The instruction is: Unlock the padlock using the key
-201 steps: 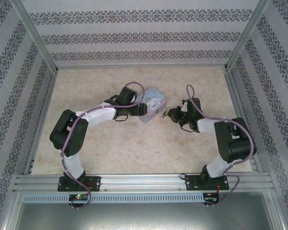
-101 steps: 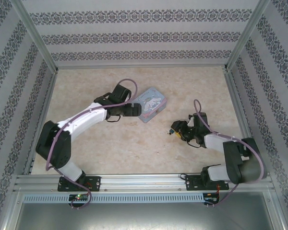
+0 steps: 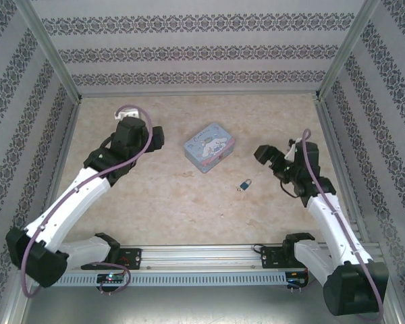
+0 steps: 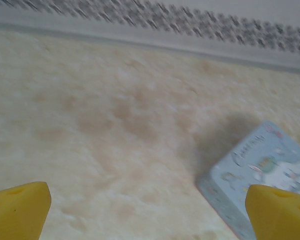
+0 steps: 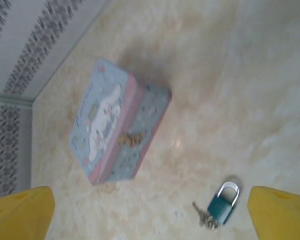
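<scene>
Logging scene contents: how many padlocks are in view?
1: the padlock lies on the table, apart from the tin box, nearer the right arm. Another inside the box would be hidden.

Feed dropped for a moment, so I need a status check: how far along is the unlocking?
Done, apparently: the padlock lies free on the table, apart from the tin box, with the key at its bottom end. In hand: nothing; the left gripper and right gripper hang clear, jaws open. Left: confirm the shackle is released, too small to tell here.
</scene>
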Robot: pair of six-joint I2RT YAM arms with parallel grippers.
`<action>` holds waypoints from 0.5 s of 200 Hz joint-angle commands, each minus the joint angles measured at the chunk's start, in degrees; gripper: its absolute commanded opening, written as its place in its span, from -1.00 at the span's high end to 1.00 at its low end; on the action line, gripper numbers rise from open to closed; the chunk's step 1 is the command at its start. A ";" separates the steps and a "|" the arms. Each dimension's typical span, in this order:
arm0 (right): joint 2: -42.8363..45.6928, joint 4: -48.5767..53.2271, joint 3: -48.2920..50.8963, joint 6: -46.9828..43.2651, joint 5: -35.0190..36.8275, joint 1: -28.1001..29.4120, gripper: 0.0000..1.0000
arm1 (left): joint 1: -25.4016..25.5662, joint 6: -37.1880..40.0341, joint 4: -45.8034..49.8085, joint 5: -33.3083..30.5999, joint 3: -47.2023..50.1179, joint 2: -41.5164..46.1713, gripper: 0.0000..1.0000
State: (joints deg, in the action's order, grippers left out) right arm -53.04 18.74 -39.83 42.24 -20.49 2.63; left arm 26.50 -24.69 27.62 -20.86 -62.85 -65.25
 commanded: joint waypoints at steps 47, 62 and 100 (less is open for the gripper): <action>-6.39 -7.40 -3.07 -23.90 31.66 -1.74 -0.96 | -4.90 18.10 -22.74 -16.54 17.02 3.82 -0.99; -7.96 -13.76 -0.11 -28.29 34.79 -1.75 -0.96 | -6.94 20.41 -28.71 -15.27 21.08 4.20 -0.99; -13.62 -36.12 10.21 -32.92 36.08 -2.04 -0.96 | -14.70 22.26 -43.40 -6.62 30.65 2.63 -0.99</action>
State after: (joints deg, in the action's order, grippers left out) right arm -63.26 0.03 -34.41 15.97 11.16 1.21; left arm 15.99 -6.35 -1.06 -31.88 -36.93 -61.80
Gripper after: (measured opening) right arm 0.982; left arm 0.996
